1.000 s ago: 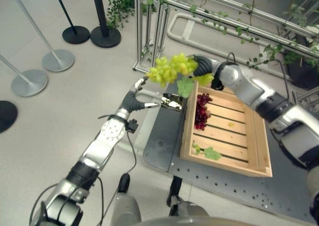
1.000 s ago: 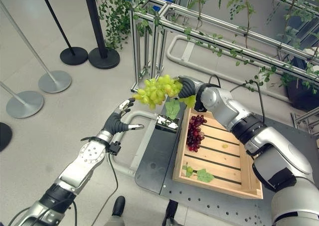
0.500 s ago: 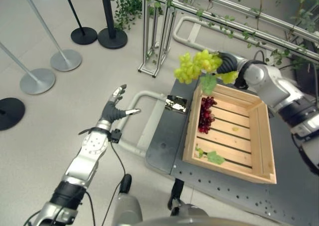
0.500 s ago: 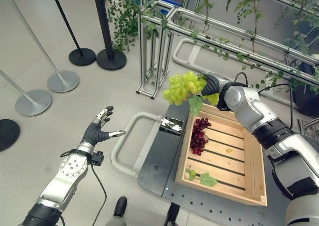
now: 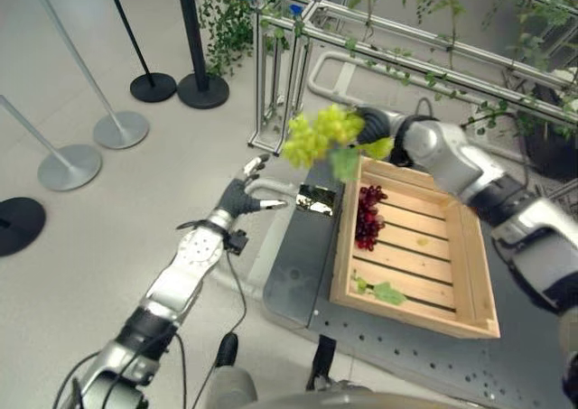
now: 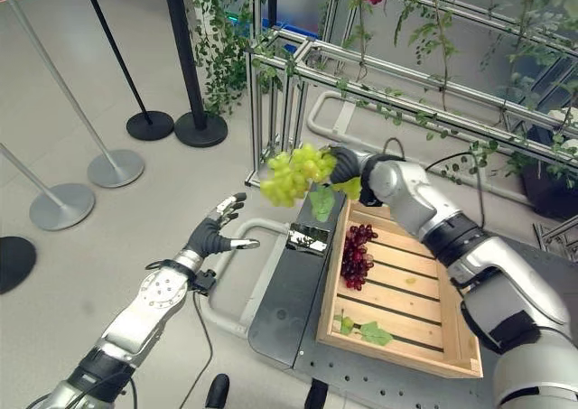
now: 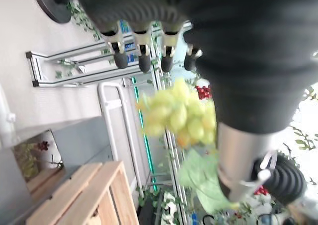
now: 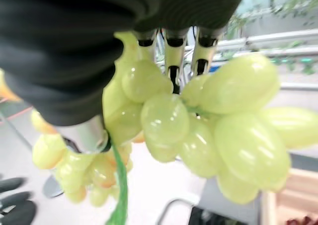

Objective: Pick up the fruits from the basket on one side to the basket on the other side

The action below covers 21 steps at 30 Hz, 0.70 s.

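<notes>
Right eye view: right hand (image 6: 345, 164) is clutching the green grape bunch (image 6: 293, 175) at frame centre, above the wooden crate's (image 6: 452, 328) upper-left corner; left hand (image 6: 215, 236) is waiting spread — transfer should close stem-first.

The left arm (image 5: 185, 269) is made of rounded silver-grey shells joined by black bands, with a round silver disc near the wrist. The left hand (image 5: 237, 195) has a dark ribbed cover and silver, dark-tipped fingers. The right arm (image 5: 470, 170) and right hand (image 5: 368, 120) are built alike.
</notes>
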{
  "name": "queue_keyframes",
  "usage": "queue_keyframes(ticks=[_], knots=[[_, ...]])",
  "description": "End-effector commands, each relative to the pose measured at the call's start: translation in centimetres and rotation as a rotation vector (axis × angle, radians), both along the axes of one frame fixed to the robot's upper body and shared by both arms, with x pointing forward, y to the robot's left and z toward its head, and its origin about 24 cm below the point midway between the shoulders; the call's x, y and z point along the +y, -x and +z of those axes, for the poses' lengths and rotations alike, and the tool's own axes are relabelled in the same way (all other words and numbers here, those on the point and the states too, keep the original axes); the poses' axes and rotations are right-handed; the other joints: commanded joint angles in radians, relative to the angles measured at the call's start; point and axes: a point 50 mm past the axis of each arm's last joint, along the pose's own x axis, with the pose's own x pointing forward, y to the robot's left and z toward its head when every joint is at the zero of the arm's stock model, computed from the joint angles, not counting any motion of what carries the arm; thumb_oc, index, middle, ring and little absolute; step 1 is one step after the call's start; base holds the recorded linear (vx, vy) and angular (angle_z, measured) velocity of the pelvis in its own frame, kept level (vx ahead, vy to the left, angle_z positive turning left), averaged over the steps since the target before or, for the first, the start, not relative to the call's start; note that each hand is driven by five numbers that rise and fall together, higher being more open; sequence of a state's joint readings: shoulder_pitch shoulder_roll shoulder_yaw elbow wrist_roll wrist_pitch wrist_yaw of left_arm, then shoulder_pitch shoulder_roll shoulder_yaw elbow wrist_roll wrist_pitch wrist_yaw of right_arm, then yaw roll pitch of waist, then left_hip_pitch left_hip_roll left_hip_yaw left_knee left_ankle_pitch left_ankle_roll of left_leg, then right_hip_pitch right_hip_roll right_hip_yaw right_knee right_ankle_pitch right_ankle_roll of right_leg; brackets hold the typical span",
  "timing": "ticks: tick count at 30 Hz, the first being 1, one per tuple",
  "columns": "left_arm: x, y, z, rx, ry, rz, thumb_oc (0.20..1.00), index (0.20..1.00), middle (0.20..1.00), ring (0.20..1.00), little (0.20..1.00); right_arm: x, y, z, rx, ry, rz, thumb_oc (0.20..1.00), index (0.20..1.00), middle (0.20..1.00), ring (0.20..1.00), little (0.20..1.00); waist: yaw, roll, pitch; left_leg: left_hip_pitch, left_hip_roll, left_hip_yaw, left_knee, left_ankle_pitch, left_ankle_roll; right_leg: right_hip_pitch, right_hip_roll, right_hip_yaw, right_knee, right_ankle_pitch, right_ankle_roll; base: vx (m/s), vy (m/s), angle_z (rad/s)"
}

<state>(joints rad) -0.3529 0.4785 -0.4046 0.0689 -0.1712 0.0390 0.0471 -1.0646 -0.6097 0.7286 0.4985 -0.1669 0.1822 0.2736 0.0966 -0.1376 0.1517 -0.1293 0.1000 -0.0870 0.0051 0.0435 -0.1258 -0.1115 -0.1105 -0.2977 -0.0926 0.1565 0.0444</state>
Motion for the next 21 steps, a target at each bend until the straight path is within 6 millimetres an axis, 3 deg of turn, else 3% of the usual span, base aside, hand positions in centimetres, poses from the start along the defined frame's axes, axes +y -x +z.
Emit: queue_keyframes(ticks=[1,10,14,21], knots=[[-0.5,-0.9,2.2,-0.098,0.0,-0.018,1.0,1.0,1.0,1.0,1.0,1.0,-0.4,4.2,-0.156,0.01,0.014,0.2,0.2,0.2,0.2,0.2,0.005,-0.026,-0.048,-0.041,-0.021,0.011,-0.019,-0.018,0.034,0.108,-0.105,-0.065,0.121,-0.207,0.121,0.0,0.0,0.0],[-1.1,-1.0,1.3,-0.099,-0.059,-0.002,1.0,1.0,1.0,1.0,1.0,2.8,-0.5,1.1,-0.087,-0.086,0.027,0.2,0.2,0.2,0.2,0.2,0.006,-0.013,-0.043,-0.038,-0.024,0.009,-0.021,-0.017,0.038,0.109,-0.105,-0.066,0.125,-0.209,0.119,0.0,0.0,0.0],[-0.9,-0.7,0.6,-0.098,-0.082,0.022,1.0,1.0,1.0,1.0,1.0,2.6,-0.3,-0.2,-0.065,-0.117,0.012,0.2,0.2,0.2,0.2,0.2,0.009,-0.008,-0.04,-0.039,-0.027,0.006,-0.023,-0.016,0.039,0.112,-0.108,-0.071,0.127,-0.211,0.119,0.0,0.0,0.0],[0.2,0.1,0.8,-0.137,-0.086,0.073,1.0,1.0,1.0,1.0,1.0,1.0,-0.3,-0.7,-0.077,-0.142,-0.042,0.2,0.2,0.2,0.2,0.2,0.016,-0.003,-0.037,-0.04,-0.032,0.002,-0.023,-0.017,0.041,0.115,-0.112,-0.077,0.132,-0.214,0.121,0.0,0.0,0.0]])
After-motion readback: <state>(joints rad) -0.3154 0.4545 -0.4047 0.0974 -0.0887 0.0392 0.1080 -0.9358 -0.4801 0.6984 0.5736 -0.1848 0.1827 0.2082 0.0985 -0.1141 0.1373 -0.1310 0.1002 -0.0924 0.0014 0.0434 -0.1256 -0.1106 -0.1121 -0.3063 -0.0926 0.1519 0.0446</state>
